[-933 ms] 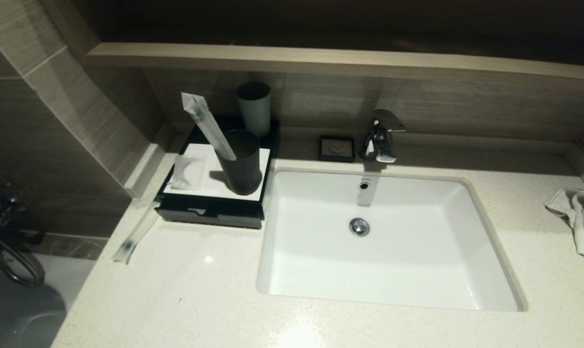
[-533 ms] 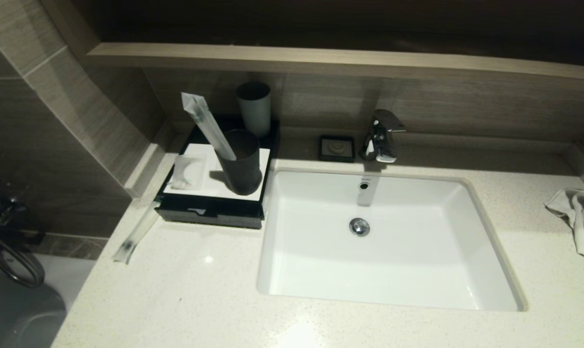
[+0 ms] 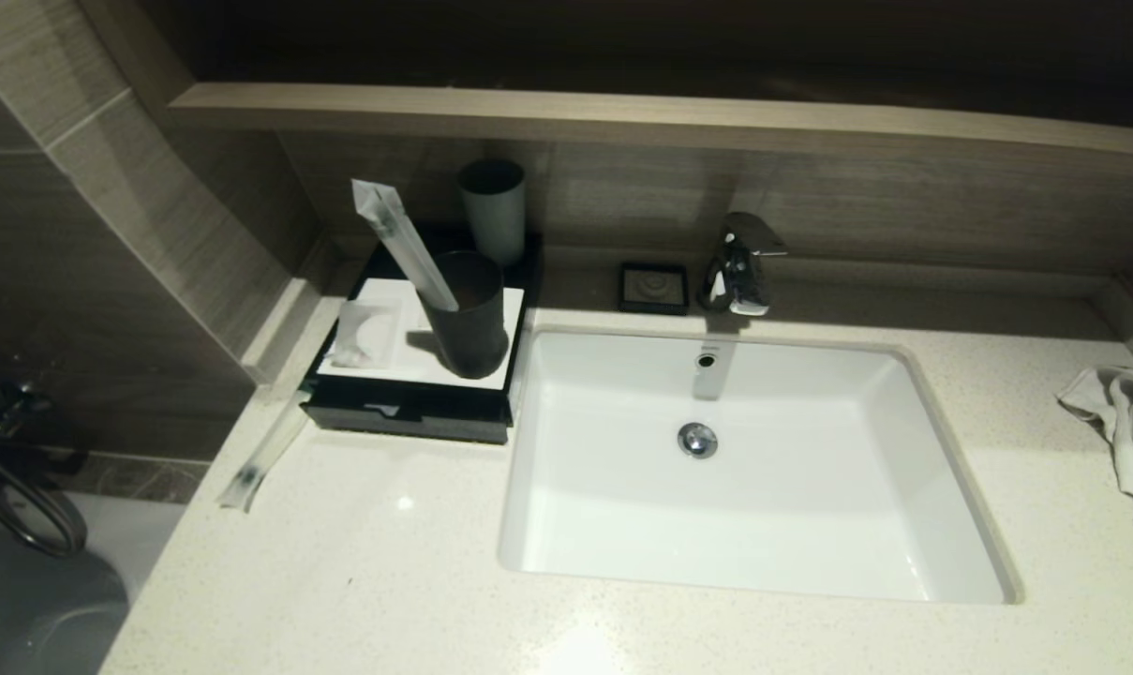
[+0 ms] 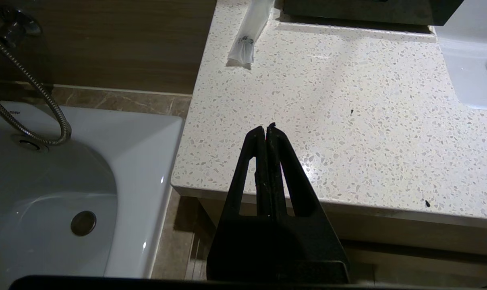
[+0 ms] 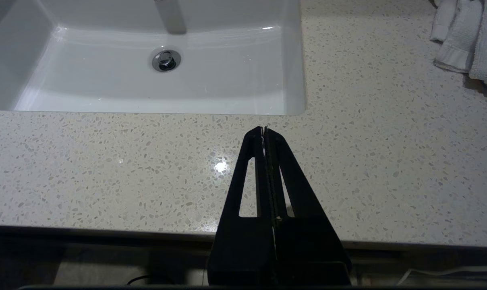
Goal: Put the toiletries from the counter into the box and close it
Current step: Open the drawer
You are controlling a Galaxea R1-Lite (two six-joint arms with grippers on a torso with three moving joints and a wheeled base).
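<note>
Both arms are sitting parked at the near edge of the counter (image 3: 716,637), out of the head view. The left gripper (image 4: 266,128) is hanging over the counter's front left corner, fingers pressed together, gripping nothing. The right gripper (image 5: 264,129) is hanging over the counter in front of the sink basin (image 3: 753,469), likewise closed and empty.

The box (image 3: 407,408) is sitting left of the basin against the wall, drawer pulled slightly out. A dark cup (image 3: 468,319) is standing on its white top, with one long packet (image 3: 402,244) leaning out of it. The small squarish packet (image 3: 367,333) is lying on the top beside the cup. The second long packet (image 3: 264,455) is lying on the counter's left edge, just beside the box's front corner.
</note>
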